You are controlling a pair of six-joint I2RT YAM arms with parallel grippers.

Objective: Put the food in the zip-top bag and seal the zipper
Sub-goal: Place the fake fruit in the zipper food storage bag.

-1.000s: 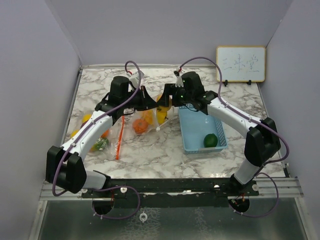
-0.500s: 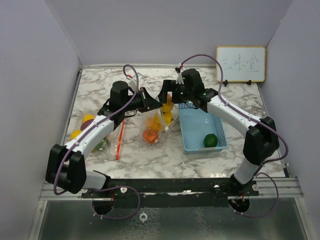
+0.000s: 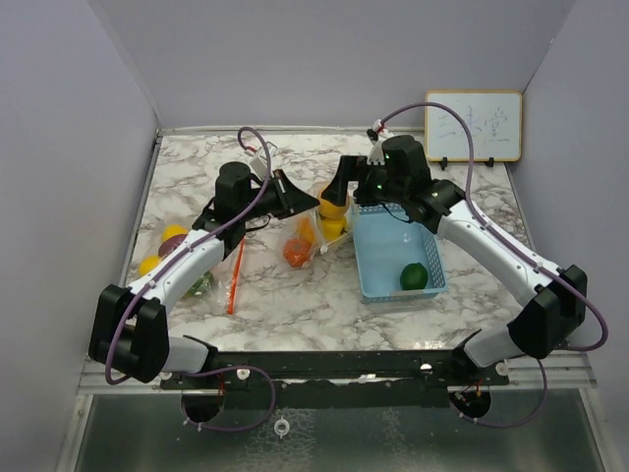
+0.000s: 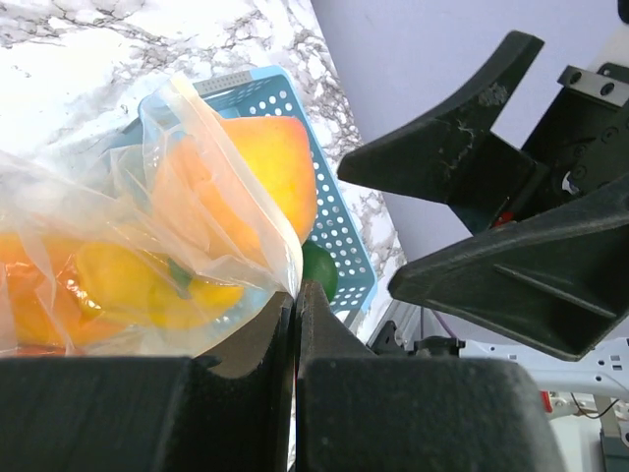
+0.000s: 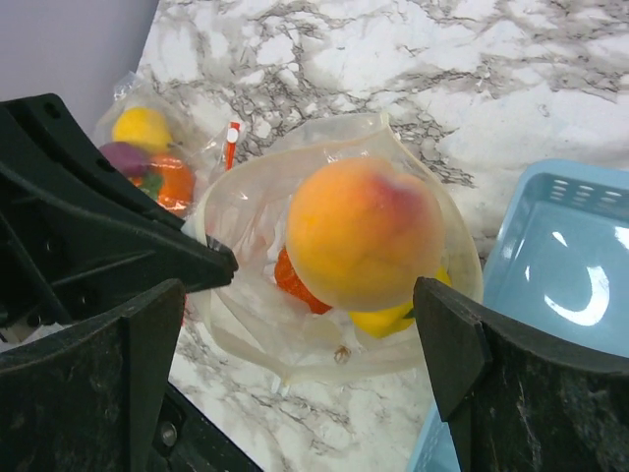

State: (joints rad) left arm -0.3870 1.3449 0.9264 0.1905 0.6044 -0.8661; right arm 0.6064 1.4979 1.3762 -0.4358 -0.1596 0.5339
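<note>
My left claw (image 4: 295,295) is pinched tight on the edge of the zip-top bag (image 4: 118,226) and holds that edge up. The bag's bottom rests on the tabletop (image 3: 295,305). My right claw (image 5: 295,295) is wide and hangs over the bag's open top. I cannot tell if it touches the plastic.

A big peach-coloured fruit (image 5: 359,231) sits at the top inside the bag. It hides most of the food under it. Only an orange piece (image 5: 293,280) and a yellow piece (image 5: 378,320) peek out. The bag's zipper is too hard to make out.

A green fruit (image 3: 414,276) lies in the blue basket (image 3: 378,285), just right of the bag. My left wrist view shows only part of it.

At the far left lies a second bag (image 5: 147,157) with food in it. My left arm hides part of it from above.
</note>
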